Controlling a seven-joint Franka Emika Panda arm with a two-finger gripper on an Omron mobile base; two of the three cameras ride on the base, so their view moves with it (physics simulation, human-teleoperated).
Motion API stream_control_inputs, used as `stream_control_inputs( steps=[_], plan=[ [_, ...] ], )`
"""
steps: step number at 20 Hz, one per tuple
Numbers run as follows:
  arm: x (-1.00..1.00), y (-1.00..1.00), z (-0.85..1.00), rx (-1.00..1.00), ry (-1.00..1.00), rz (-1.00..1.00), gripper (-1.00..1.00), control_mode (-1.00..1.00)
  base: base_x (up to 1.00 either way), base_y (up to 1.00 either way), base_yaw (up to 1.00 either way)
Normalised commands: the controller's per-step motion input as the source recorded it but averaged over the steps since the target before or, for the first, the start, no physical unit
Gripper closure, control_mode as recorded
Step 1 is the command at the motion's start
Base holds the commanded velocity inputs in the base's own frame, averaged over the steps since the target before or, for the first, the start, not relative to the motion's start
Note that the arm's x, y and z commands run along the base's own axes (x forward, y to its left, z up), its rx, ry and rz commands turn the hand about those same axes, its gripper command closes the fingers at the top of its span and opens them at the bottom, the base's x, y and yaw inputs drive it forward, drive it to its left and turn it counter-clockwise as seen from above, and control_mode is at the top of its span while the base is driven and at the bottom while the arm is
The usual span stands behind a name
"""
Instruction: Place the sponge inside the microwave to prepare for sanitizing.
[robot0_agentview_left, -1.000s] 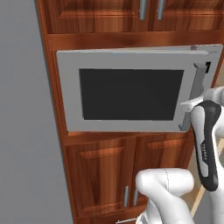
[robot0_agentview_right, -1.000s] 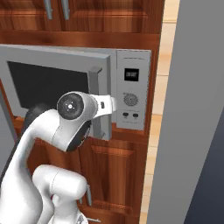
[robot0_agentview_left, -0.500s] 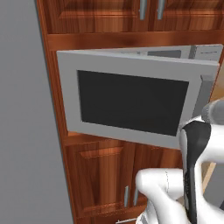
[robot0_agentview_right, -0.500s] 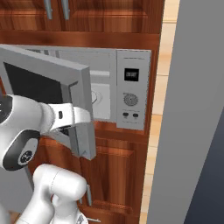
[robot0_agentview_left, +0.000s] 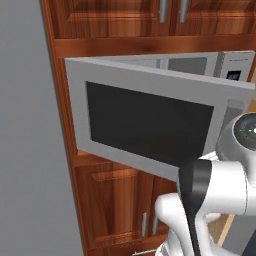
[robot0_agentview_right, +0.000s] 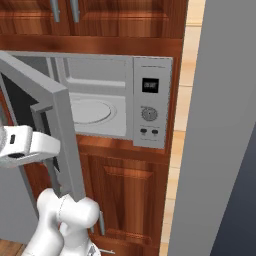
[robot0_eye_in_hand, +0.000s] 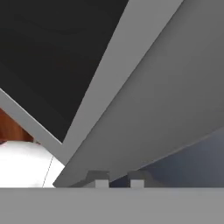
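Currently you have the microwave with its door swung partly out on its left hinge. The door is a flat grey slab with a matte frame around a large dark rectangular window; from the right base view you see its thick grey free edge standing in front of the cavity. Inside, the walls are smooth pale grey with shallow pressed panels, and a round white turntable lies flat on the floor of the cavity. Nothing rests on the turntable. The control panel on the right is a tall grey strip with a small dark display, a round knob below it and two small buttons under that.

Around the microwave you have glossy reddish wood cabinets with raised panels and slim metal bar handles. A plain grey wall bounds the left side.

The gripper sits close against the door's grey edge in the hand view, its two small fingertips drawn narrow, near each other. Whether they pinch the door you cannot tell. The sponge: you cannot tell where it is from these views.
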Motion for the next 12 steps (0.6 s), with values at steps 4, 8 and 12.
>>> stream_control_inputs(
  steps=[4, 8, 12],
  plan=[
    [-0.24, 0.72, -0.02, -0.07, -0.08, -0.15, -1.00, -1.00, 0.00, 0.00, 0.00],
    [-0.02, 0.30, 0.00, -0.02, -0.05, -0.09, -1.00, -1.00, 0.00, 0.00, 0.00],
    [0.00, 0.11, 0.00, -0.01, -0.01, -0.07, -1.00, -1.00, 0.00, 0.00, 0.00]
  ],
)
